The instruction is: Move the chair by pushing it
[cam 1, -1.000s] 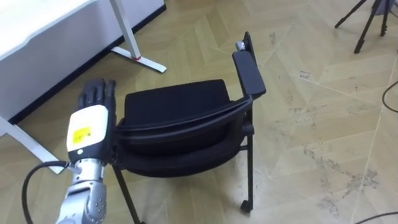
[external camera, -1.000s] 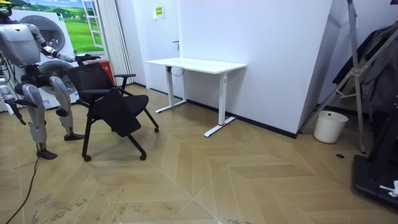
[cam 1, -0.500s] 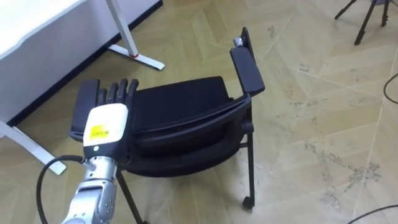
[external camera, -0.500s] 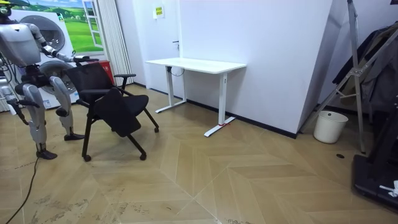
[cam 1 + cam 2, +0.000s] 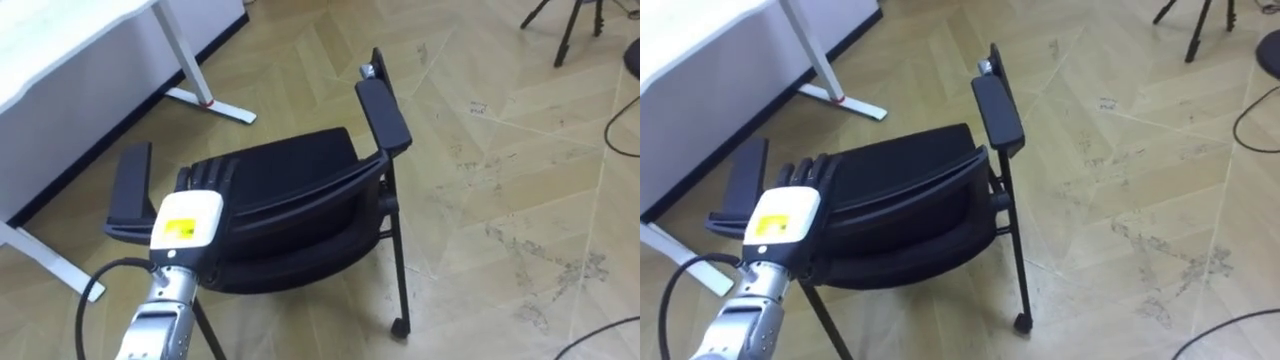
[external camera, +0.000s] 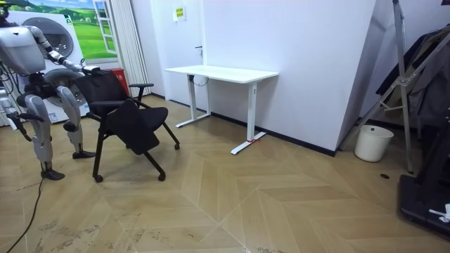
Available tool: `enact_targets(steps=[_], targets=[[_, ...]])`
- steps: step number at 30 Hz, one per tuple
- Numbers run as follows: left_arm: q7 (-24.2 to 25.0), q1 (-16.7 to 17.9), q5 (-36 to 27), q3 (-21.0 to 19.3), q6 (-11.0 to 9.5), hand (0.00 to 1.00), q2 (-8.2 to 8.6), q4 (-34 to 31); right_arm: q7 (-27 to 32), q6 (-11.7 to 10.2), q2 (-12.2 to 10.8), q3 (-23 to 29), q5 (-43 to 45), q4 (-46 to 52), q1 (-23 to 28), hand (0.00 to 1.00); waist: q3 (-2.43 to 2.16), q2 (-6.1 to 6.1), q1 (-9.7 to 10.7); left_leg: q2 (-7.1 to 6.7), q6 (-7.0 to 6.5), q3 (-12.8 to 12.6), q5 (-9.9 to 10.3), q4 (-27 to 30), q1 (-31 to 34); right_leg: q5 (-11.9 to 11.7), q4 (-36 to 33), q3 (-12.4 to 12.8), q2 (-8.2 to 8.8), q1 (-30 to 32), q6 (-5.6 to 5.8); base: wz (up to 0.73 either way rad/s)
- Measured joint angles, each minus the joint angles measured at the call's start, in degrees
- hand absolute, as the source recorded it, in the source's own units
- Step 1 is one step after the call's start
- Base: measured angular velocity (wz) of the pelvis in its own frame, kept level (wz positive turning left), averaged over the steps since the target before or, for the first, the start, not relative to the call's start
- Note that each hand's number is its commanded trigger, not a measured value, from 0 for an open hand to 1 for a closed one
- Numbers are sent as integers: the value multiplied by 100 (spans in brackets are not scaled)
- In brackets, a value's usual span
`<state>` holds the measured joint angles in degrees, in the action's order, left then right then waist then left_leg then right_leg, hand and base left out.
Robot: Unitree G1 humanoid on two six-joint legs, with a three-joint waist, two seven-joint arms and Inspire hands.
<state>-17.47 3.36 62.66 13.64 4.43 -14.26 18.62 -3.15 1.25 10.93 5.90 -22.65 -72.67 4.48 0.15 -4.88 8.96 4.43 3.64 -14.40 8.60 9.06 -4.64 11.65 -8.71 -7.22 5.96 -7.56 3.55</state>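
- Under the left hand (image 5: 187, 217) we see the chair (image 5: 290, 185): matt black cloth, dark metal frame;
- right of the hand, scuffed wooden floor (image 5: 500, 130).

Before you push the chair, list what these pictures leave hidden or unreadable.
- Far legs of the chair: eye views, hidden under its own seat.
- Palm side of the left hand: eye views, covered by the hand's back; its contact with the backrest is too small to read in the room view.
- desk: eye views, cut off by the top and left edges.
- tripod: eye views, cut off by the top edge.
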Motion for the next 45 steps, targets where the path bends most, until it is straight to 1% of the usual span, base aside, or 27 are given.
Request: enact_targets(steps=[3,5,7,9,10,11,12,14,15,17,25,32,33,35,39,41,42,44,45], targets=[[-210,-84,-131,-9,-62,0,14,318,53,1,0,0,-96,35,59,0,-1,6,18,-1,0,-42,0,0,-19,12,7,75,-1,30,18,-8],[-338,-194,-136,-12,-117,0,15,583,54,6,4,3,-165,20,119,0,-11,21,9,-1,-1,-69,-1,-1,-57,12,-3,118,-1,29,18,-7],[-497,-232,-139,-35,-125,0,26,786,60,8,14,4,-167,9,136,0,-15,27,11,2,-1,-130,-1,-4,-105,5,-6,194,-5,20,27,-18],[-644,-274,-205,-48,-135,0,36,948,62,14,22,4,-159,9,158,0,-18,32,13,0,-1,-139,-1,-21,-145,-14,-7,249,-7,17,33,-18],[-728,-272,-261,-63,-135,0,36,1024,59,17,22,7,-159,10,174,0,-25,43,13,-3,-1,-141,-1,-59,-199,-22,-7,283,-11,4,32,-15],[-788,-272,-285,-86,-148,1,35,1091,51,24,19,25,-156,9,194,0,-46,68,16,-4,-1,-141,-1,-64,-224,-22,-6,308,-11,-5,33,-15],[-835,-271,-306,-102,-159,100,36,1130,49,35,18,44,-155,9,197,0,-53,80,16,-4,-1,-141,-1,-67,-236,-25,-6,323,-14,-7,33,-11],[-923,-271,-331,-151,-192,100,36,1253,51,123,22,112,-137,7,204,0,-84,133,26,-7,-1,-145,-1,-89,-306,-27,-1,351,-17,-60,33,-8],[-941,-272,-331,-162,-197,100,39,1290,51,137,22,125,-118,5,206,0,-93,146,25,-7,-1,-154,-1,-93,-328,-27,-2,367,-18,-73,33,-11],[-959,-284,-331,-201,-196,100,49,1366,51,136,23,206,-130,22,203,0,-95,147,26,-6,-1,-216,-1,-144,-396,-26,-2,420,-26,-92,34,-10],[-960,-315,-345,-218,-188,100,36,1407,55,140,39,211,-158,24,187,0,-95,149,28,-6,-1,-229,-1,-150,-400,-30,0,429,-26,-95,37,0],[-984,-378,-373,-239,-177,100,58,1446,129,135,57,223,173,58,111,0,-94,165,28,-7,-1,-223,-1,-157,-392,-29,4,412,-26,-92,37,0],[-994,-391,-392,-249,-177,100,66,1454,164,138,57,223,296,103,118,0,-93,166,26,-8,-1,-219,-1,-157,-393,-29,3,407,-26,-92,37,0],[-995,-488,-532,-322,-184,100,77,1529,440,135,57,223,912,380,112,0,-86,183,45,-8,-1,-220,-1,-157,-391,-30,-6,409,-27,-91,37,0],[-1087,-484,-557,-304,-217,100,66,1512,970,121,67,301,1774,741,63,0,-72,228,35,-8,-1,-217,-1,-158,-390,-33,-8,377,-29,-126,34,4],[-1087,-509,-585,-304,-226,100,32,1505,1312,122,77,435,2557,1198,3,0,-65,240,23,-10,-1,-224,0,-157,-385,-33,-11,385,-28,-112,34,-2],[-1087,-505,-588,-303,-227,100,22,1507,1413,127,85,432,2800,1296,-38,0,-62,249,13,-10,-1,-225,0,-157,-385,-33,-15,389,-28,-101,34,-3],[-1090,-572,-579,-278,-225,100,-1,1491,1817,123,104,377,3672,1909,-140,0,-32,293,-5,-10,-1,-225,0,-157,-348,-33,-22,391,-27,-53,34,0],[-1090,-584,-574,-263,-224,100,-16,1489,1898,123,103,354,3882,2103,-142,0,-27,304,-16,-10,-1,-225,0,-157,-347,-33,-34,390,-27,-51,34,0]])
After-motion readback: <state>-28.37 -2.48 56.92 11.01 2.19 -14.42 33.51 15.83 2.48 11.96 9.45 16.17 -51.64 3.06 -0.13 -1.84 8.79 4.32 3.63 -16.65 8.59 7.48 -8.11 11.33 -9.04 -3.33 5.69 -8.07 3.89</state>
